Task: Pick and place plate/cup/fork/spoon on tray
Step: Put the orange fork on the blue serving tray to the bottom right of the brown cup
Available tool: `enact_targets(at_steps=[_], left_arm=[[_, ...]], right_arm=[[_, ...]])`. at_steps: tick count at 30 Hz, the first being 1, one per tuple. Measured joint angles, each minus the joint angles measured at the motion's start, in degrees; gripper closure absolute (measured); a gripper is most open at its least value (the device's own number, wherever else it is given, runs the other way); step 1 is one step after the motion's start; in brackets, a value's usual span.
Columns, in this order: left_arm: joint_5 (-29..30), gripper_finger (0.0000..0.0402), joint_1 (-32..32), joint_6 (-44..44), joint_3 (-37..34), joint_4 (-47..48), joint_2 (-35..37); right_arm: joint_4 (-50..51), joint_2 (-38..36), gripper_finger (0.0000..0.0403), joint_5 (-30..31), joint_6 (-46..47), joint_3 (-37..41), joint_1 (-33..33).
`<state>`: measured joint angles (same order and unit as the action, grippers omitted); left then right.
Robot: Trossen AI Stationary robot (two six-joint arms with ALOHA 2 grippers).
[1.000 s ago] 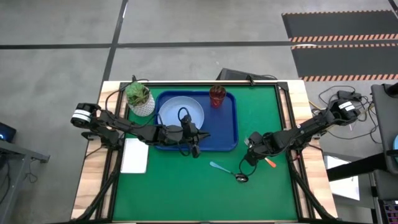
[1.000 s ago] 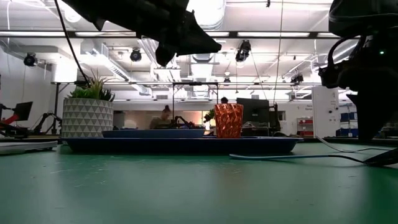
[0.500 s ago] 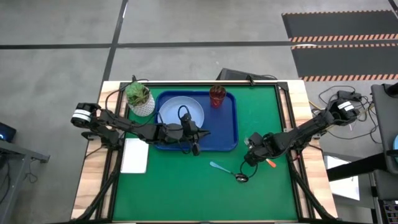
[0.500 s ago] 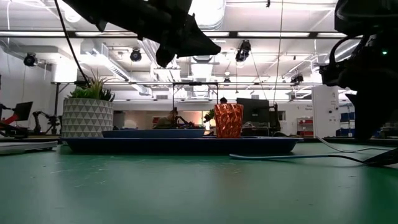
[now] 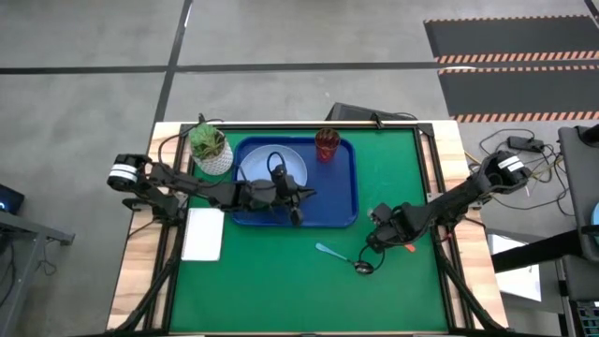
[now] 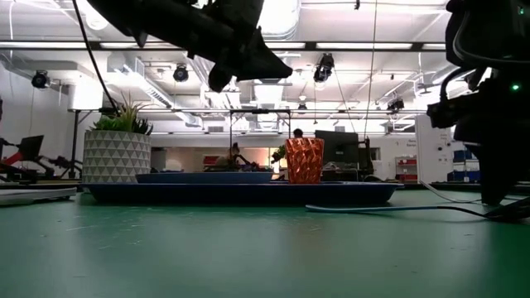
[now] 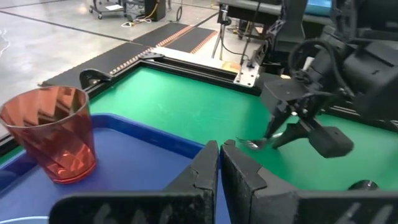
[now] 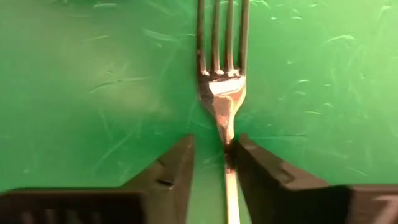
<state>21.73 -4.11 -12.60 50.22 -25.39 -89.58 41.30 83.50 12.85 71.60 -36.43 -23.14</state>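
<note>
The whole table (image 5: 299,281) is viewed straight down from overhead. It is crossed at surface level by a second camera facing the room. The tray (image 7: 155,158) and the fork (image 8: 222,81) are seen closely from the wrists.

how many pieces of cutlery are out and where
2. The spoon lies on the green mat in front of the tray. The fork lies on the mat to the spoon's right, between the right hand's open fingers.
</note>
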Motion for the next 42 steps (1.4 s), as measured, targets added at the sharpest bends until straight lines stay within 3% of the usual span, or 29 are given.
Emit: enact_targets(at_steps=[5,13,21,26,29,34,42], left_arm=[[0.03,0.0402,0.69,0.0,0.32,-0.12,0.0],[0.01,0.0402,0.59,-0.06,0.1,-2.57,-0.02],[-0.38,0.0402,-0.53,-0.52,0.08,-2.69,-0.02],[-0.43,0.0402,-1.11,-0.55,0.32,-4.06,-0.02],[-0.48,0.0402,-1.39,-0.56,0.1,-7.36,-0.2],[-0.74,0.0402,-1.98,-0.64,0.31,-9.94,-0.33],[-0.74,0.0402,-2.43,-5.16,0.04,-10.59,-0.33]], right_arm=[[-1.45,-0.39,0.0383,-0.1,0.95,0.01,-0.02],[-0.83,-6.16,0.039,4.13,1.34,0.12,-2.34],[-1.17,-19.05,0.0391,20.74,-2.78,0.25,-9.59],[-6.92,-24.22,0.0392,35.32,-11.39,0.26,-12.12],[-12.7,-25.58,0.0392,40.76,-19.05,0.29,-12.09],[-22.92,-26.03,0.0392,42.85,-34.36,0.29,-11.43],[-39.14,-25.92,0.0392,42.69,-51.5,0.9,-7.35]])
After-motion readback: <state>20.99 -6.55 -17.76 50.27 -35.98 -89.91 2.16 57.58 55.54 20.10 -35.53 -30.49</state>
